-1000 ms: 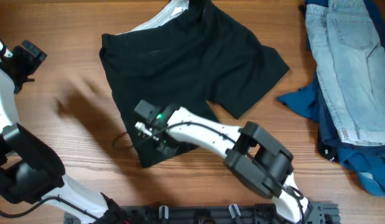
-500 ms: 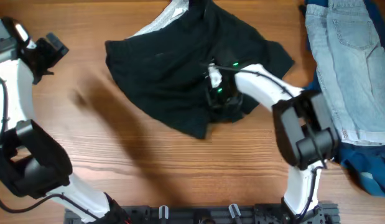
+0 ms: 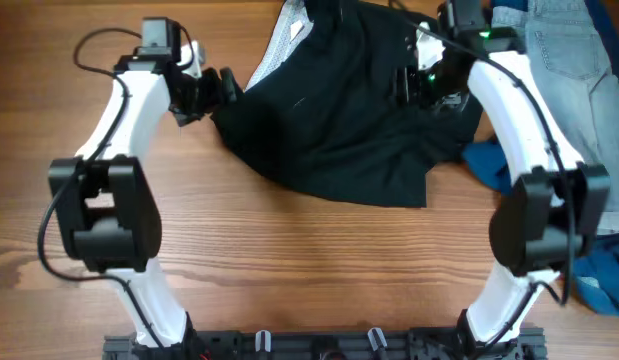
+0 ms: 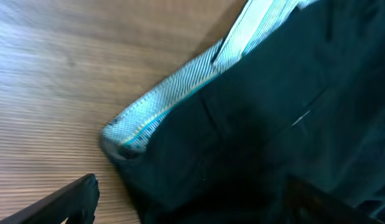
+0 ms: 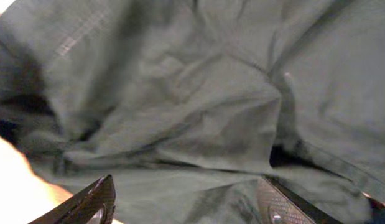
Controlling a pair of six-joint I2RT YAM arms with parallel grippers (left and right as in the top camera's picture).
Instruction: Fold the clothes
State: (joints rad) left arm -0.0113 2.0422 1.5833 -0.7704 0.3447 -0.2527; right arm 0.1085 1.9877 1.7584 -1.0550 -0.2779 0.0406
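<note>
Showing shorts [image 3: 329, 130], roughly doubled and rumpled, on the far tabletop [image 3: 289, 270]; jeans [image 3: 564, 60] beside them await folding. Left end effector [image 3: 225, 88] at the waistband [image 4: 180, 99], right end effector [image 3: 414, 82] above the shorts: both with fingers apart, empty.

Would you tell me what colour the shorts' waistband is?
The waistband is pale grey, finely striped; the left wrist view shows it best.

Black shorts [image 3: 329, 130] top edge cut by overhead frame; denim pile [image 3: 579, 60] cropped at right
</note>
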